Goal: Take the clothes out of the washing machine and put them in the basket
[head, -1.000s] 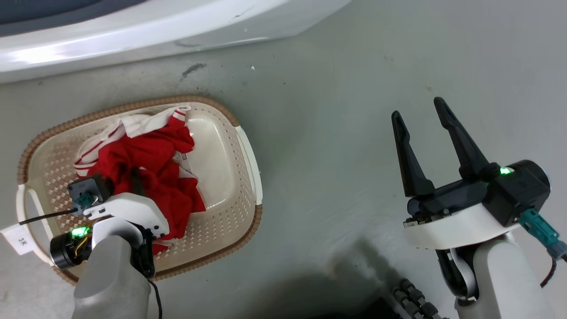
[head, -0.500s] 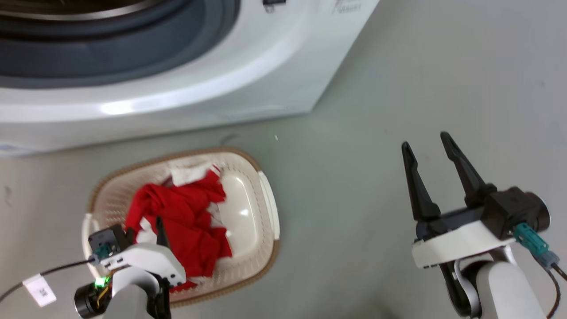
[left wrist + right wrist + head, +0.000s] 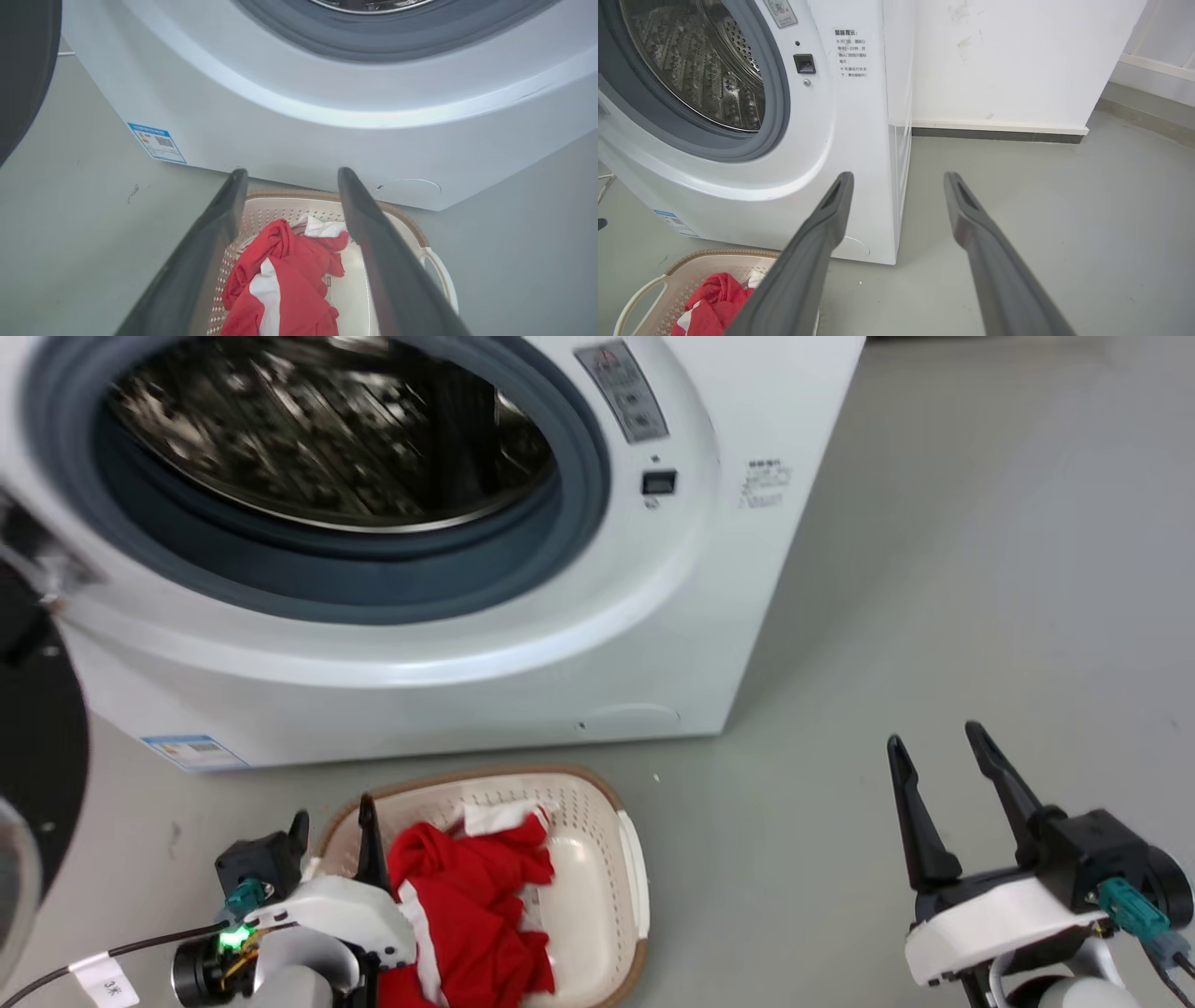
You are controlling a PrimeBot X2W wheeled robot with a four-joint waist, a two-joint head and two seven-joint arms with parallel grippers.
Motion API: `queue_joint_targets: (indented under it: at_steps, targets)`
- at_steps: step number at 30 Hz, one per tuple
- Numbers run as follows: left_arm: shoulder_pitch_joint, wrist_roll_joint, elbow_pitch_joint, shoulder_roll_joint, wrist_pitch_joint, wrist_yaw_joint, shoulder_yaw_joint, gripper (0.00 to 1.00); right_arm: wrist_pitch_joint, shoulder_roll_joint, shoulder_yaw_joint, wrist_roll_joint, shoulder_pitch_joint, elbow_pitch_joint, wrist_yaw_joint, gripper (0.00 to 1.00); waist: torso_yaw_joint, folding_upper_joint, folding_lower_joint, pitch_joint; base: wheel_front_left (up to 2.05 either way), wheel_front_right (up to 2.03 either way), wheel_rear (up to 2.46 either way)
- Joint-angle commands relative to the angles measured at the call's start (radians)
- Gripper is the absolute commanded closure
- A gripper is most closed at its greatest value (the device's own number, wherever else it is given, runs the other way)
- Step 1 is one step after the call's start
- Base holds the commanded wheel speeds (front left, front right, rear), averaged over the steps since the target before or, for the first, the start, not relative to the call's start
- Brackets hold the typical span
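Observation:
The red clothes with white trim lie in the cream basket on the floor in front of the white washing machine. Its porthole stands open, and the steel drum shows no fabric. My left gripper is open above the basket's left rim, nothing between its fingers. In the left wrist view the clothes and basket lie below my open left gripper. My right gripper hangs open over bare floor to the right. The right wrist view has the clothes, the basket and the right gripper.
The black-rimmed door hangs open at the far left. Grey floor stretches right of the machine. A white wall with a dark skirting stands behind the machine's right side.
The camera has tilted up, so the machine's porthole has come into view and the basket has sunk to the bottom. My left gripper has lifted off the clothes, which stay in the basket.

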Motion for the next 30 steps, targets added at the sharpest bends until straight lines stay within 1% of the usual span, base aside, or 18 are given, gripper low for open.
queue_joint_targets:
  at_steps: [1, 10, 18, 24, 30]
  targets:
    - [0.017, 0.017, -0.031, 0.000, -0.003, 0.008, -0.005, 0.00, 0.005, 0.002, -0.003, -0.005, 0.017, -0.009, -0.001, 0.00, 0.035, 0.0000, 0.0003, -0.054, 0.00, 0.00, 0.00]
    - [0.089, 0.104, -0.311, -0.001, -0.003, 0.028, -0.054, 0.00, 0.030, 0.002, -0.028, -0.009, 0.079, -0.035, -0.001, 0.00, 0.047, 0.0000, 0.0003, -0.138, 0.00, 0.00, 0.00]
    - [0.156, 0.165, -0.514, -0.001, -0.003, 0.025, -0.083, 0.00, 0.050, 0.002, -0.042, -0.015, 0.124, -0.052, -0.001, 0.00, 0.063, 0.0000, 0.0003, -0.197, 0.00, 0.00, 0.00]
    - [0.236, 0.192, -0.599, 0.009, -0.002, 0.028, -0.096, 0.00, 0.061, 0.002, -0.045, -0.015, 0.161, -0.068, -0.001, 0.00, 0.070, 0.0000, 0.0003, -0.237, 0.00, 0.00, 0.00]
    - [0.303, 0.197, -0.627, 0.012, -0.002, 0.020, -0.119, 0.00, 0.069, 0.002, -0.045, -0.020, 0.185, -0.083, -0.001, 0.00, 0.077, 0.0000, 0.0003, -0.249, 0.00, 0.00, 0.00]
